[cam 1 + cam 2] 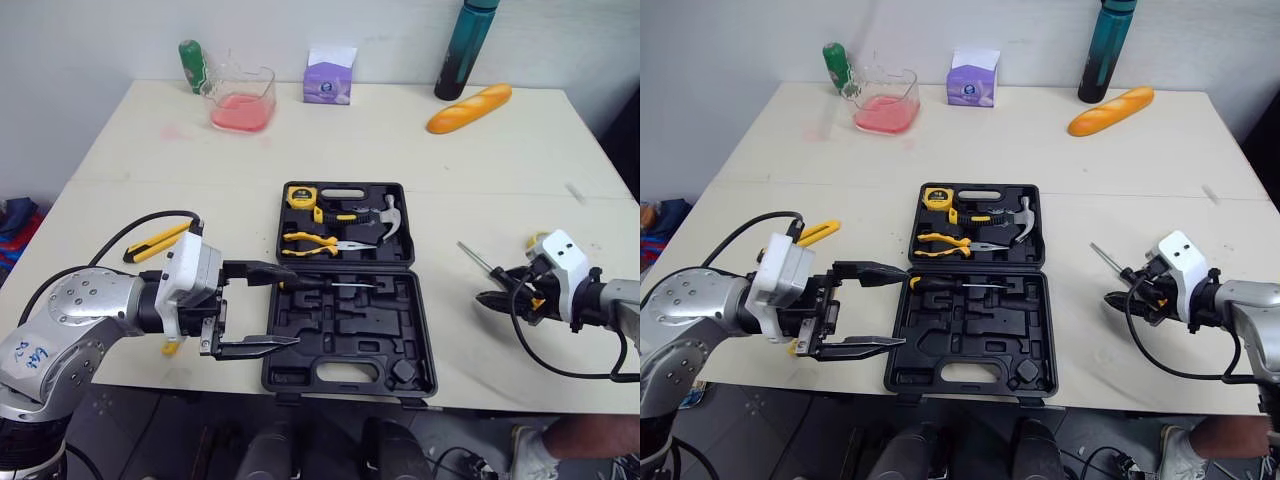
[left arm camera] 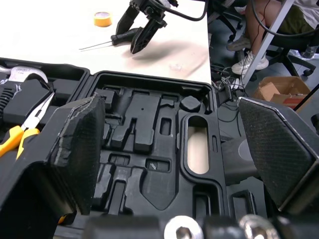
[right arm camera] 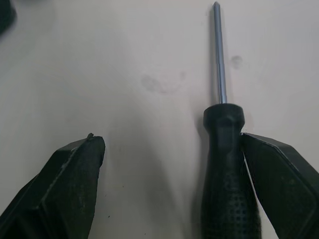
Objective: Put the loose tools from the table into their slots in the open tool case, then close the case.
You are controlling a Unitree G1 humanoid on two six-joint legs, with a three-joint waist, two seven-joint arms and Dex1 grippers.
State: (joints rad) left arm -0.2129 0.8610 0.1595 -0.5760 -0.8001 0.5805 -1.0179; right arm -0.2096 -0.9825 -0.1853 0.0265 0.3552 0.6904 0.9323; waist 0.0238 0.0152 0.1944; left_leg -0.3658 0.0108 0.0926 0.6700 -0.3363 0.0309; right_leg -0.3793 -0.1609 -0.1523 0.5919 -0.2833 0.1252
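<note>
Straddling a black screwdriver [image 3: 229, 169] near the table's [image 1: 480, 170] right edge, the right gripper [image 3: 170, 138] stands spread, one finger just beside the handle. The left gripper [image 1: 298, 308], also spread wide, hovers at the left side of the open case [image 1: 424, 330] by the front edge; a knife [image 1: 155, 243] lies near the left edge.

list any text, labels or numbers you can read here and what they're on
None reads clearly enough to quote.
purple box: printed label, too blurred to read.
tape measure: label on its face, too small to read.
green bottle: label, too blurred to read.
blue handwriting on the left arm: not legible.
</note>
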